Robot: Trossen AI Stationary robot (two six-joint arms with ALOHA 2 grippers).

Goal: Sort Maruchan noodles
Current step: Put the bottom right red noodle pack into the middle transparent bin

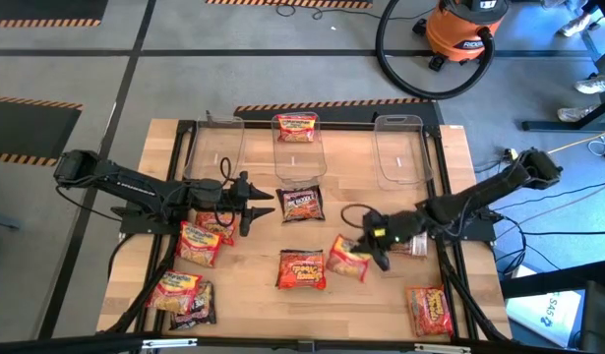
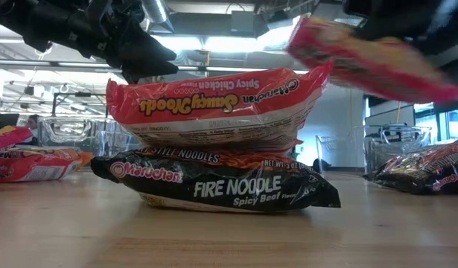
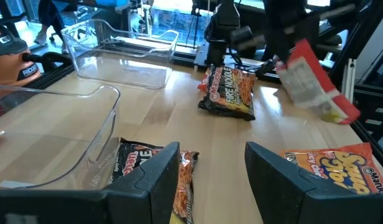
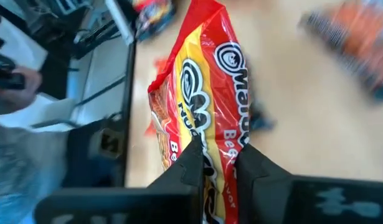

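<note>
Several Maruchan packets lie flat on the wooden table. A dark Fire Noodle packet (image 1: 302, 205) (image 3: 228, 93) lies mid-table. In the low view an orange Saucy Noods packet (image 2: 214, 104) rests on a black Fire Noodle packet (image 2: 221, 182). One packet (image 1: 295, 128) sits in the middle clear tub. My left gripper (image 1: 263, 205) (image 3: 207, 180) hovers open just left of the mid-table dark packet. My right gripper (image 1: 373, 251) (image 4: 217, 158) is shut on a red-and-yellow packet (image 1: 349, 258) (image 4: 203, 93) (image 3: 312, 81) right of centre. My right gripper pinches the red-and-yellow packet between its two fingers at one end (image 4: 210, 146), the end toward the table's right. The fingers lie along the packet's length. The packet is lifted clear of the table and tilted (image 2: 363, 59), its free end pointing toward the table's left.
Three clear tubs (image 1: 215, 147) (image 1: 300, 162) (image 1: 398, 147) line the far edge. More packets lie at the near left (image 1: 184, 295) (image 1: 199, 243), near centre (image 1: 300, 270) and near right (image 1: 430, 310). An orange shop vacuum (image 1: 466, 29) stands beyond the table.
</note>
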